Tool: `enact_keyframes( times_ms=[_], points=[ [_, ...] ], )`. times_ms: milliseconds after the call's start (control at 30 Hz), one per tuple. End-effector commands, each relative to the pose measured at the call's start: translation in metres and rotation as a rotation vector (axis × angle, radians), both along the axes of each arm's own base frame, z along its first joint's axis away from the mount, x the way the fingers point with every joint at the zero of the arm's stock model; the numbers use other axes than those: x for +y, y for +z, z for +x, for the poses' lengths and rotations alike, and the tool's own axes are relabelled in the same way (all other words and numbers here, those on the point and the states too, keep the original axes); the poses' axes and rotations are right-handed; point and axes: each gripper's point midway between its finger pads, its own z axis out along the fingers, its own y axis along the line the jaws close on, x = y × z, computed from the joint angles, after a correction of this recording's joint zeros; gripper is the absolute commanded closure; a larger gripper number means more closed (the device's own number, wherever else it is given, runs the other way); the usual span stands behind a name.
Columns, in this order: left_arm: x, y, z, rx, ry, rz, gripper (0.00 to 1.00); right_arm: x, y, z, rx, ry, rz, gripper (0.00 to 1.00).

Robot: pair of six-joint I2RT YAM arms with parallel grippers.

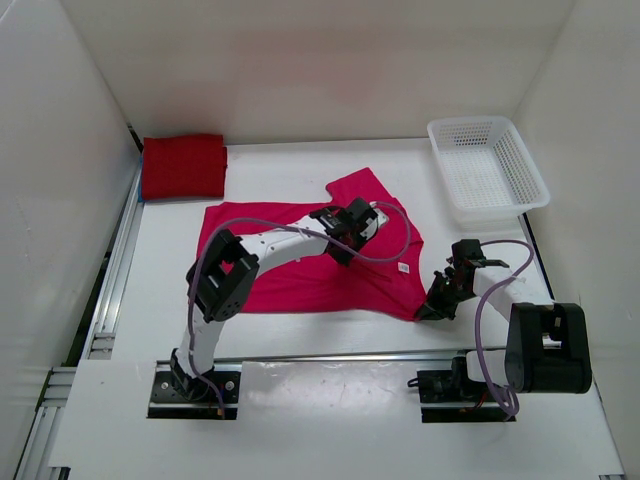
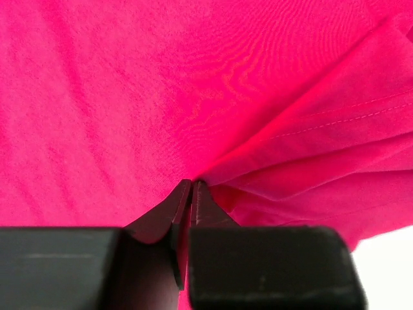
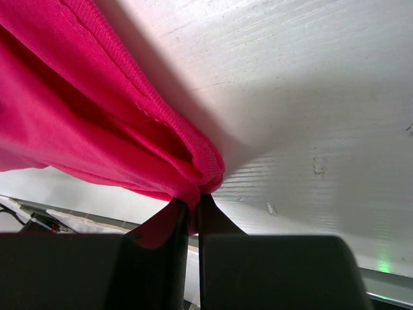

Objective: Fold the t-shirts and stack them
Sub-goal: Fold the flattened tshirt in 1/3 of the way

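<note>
A bright pink-magenta t-shirt [image 1: 290,270] lies spread out in the middle of the white table. My left gripper [image 1: 360,224] rests on its upper right part, near a sleeve. In the left wrist view that gripper [image 2: 192,184] is shut, with folds of the pink cloth [image 2: 129,97] gathered at its tips. My right gripper [image 1: 432,310] is at the shirt's near right corner. Seen from the right wrist, it [image 3: 193,201] is shut on a bunched hem of the pink shirt [image 3: 77,116], lifted just off the table. A dark red t-shirt [image 1: 183,166] lies folded at the back left.
A white plastic mesh basket [image 1: 540,185] stands at the back right. White walls close in the table [image 1: 290,165] on three sides. A metal rail [image 1: 330,355] runs along the near edge, between the two arm bases.
</note>
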Motion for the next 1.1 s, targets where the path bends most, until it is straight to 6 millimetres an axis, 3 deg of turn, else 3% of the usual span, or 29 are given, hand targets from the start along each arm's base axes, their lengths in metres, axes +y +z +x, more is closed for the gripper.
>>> enact_keyframes(
  times_ms=[0,100,200,267,400,500,600,667,767,900,1067],
  points=[
    [0.003,0.000,0.003,0.002,0.011,0.038,0.83,-0.018,-0.011,-0.018,0.069,0.008,-0.109,1.00],
    [0.014,-0.007,0.013,0.004,0.042,0.082,0.74,-0.018,-0.009,-0.014,0.060,0.008,-0.109,1.00],
    [0.020,-0.007,0.016,0.010,0.057,0.110,0.36,-0.018,-0.009,-0.016,0.069,0.008,-0.109,1.00],
    [0.023,-0.001,0.024,-0.030,0.079,0.129,0.29,-0.017,-0.008,-0.016,0.069,0.009,-0.100,1.00],
    [0.013,0.037,0.042,-0.121,0.106,0.073,0.28,-0.017,-0.008,-0.017,0.066,0.018,-0.101,1.00],
    [-0.021,0.064,0.020,-0.136,0.026,-0.008,0.29,-0.016,-0.006,-0.016,0.057,0.019,-0.092,1.00],
    [-0.045,0.063,-0.004,-0.103,-0.053,-0.049,0.32,-0.016,-0.006,-0.016,0.057,0.019,-0.092,1.00],
    [-0.061,0.054,-0.034,-0.045,-0.133,-0.073,0.33,-0.016,-0.006,-0.016,0.057,0.019,-0.092,1.00],
    [-0.072,0.035,-0.062,0.007,-0.200,-0.065,0.39,-0.016,-0.006,-0.016,0.057,0.019,-0.092,1.00],
    [-0.094,0.020,-0.061,0.019,-0.223,-0.082,0.44,-0.016,-0.006,-0.016,0.057,0.019,-0.092,1.00],
    [-0.127,0.029,-0.042,-0.032,-0.220,-0.143,0.42,-0.016,-0.006,-0.016,0.057,0.019,-0.092,1.00]
  ],
)
